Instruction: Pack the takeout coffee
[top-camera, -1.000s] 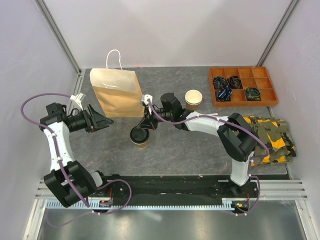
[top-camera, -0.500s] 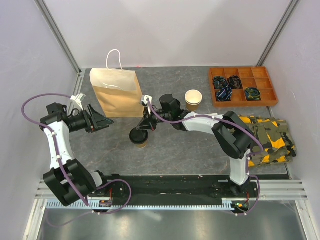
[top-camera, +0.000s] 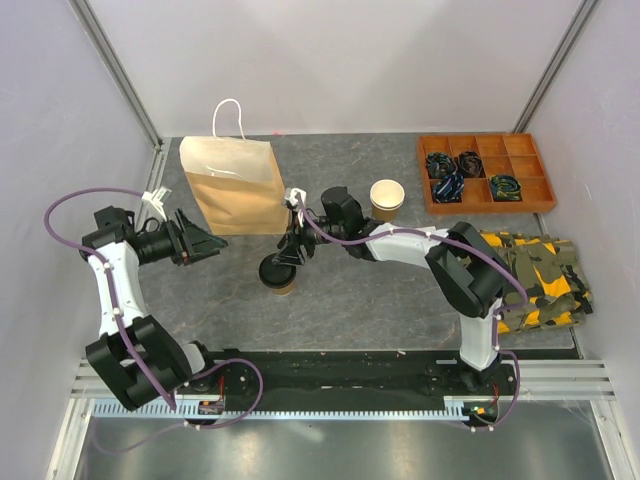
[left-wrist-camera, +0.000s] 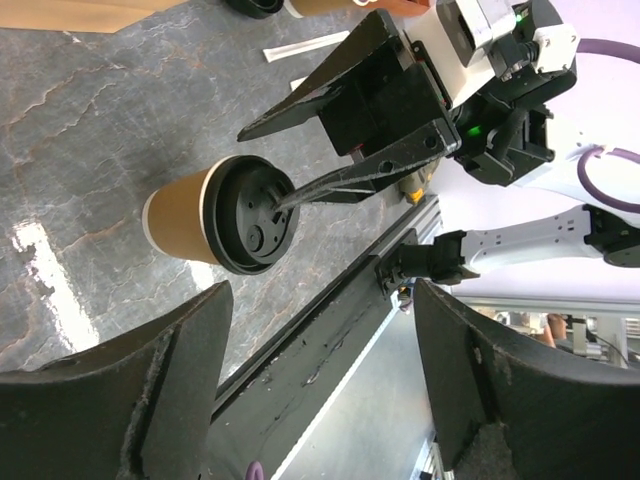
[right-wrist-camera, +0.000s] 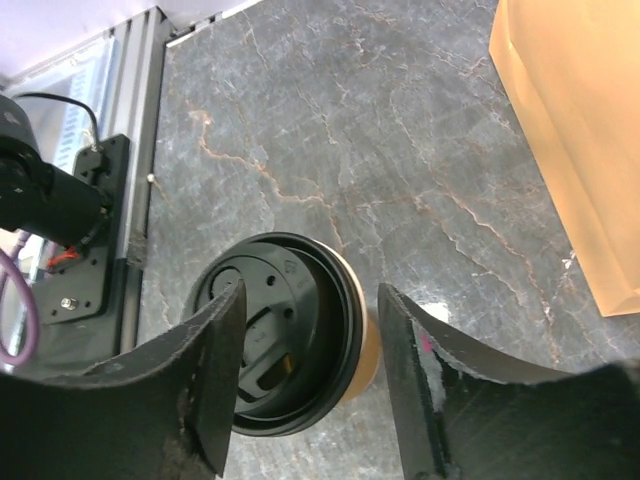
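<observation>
**Status.** The lidded kraft-paper cup (top-camera: 281, 276) stands upright on the worktop (top-camera: 350, 300), near the near right corner of the paper bag (top-camera: 232, 185). The right gripper (right-wrist-camera: 310, 295) hangs over it with its jaws parted and grips nothing. The fingers straddle the black plastic lid (left-wrist-camera: 250, 215), and in the left wrist view 1 fingertip lies against the lid top. The left gripper (left-wrist-camera: 320, 288) is spread wide and empty, just beside the bag's near left corner. 1 open kraft-paper cup (top-camera: 387, 197) stands unlidded, well to the right of the bag.

**Hazards.**
1. Lid seating: the right wrist view shows a tan crescent of rim along 1 side only. The lid may sit off-centre or not be fully snapped, and could pop off when the cup is lifted.
2. Retraction: the fingertip resting on the lid could drag or tip the cup as the arm leaves.
3. Grip force: too firm a squeeze would likely crease the thin paper wall.
4. Bagging: the bag appears to stand upright with its mouth open, but an insertion attempt could shove it across the worktop.

**Materials.** The cup is a tapered cylinder of matte tan kraft paper. The lid is round, black, semi-gloss plastic with moulded recesses. The bag is smooth tan paper with white handles (top-camera: 228, 115). The worktop is grey, veined and stone-patterned, with a slight sheen.
</observation>
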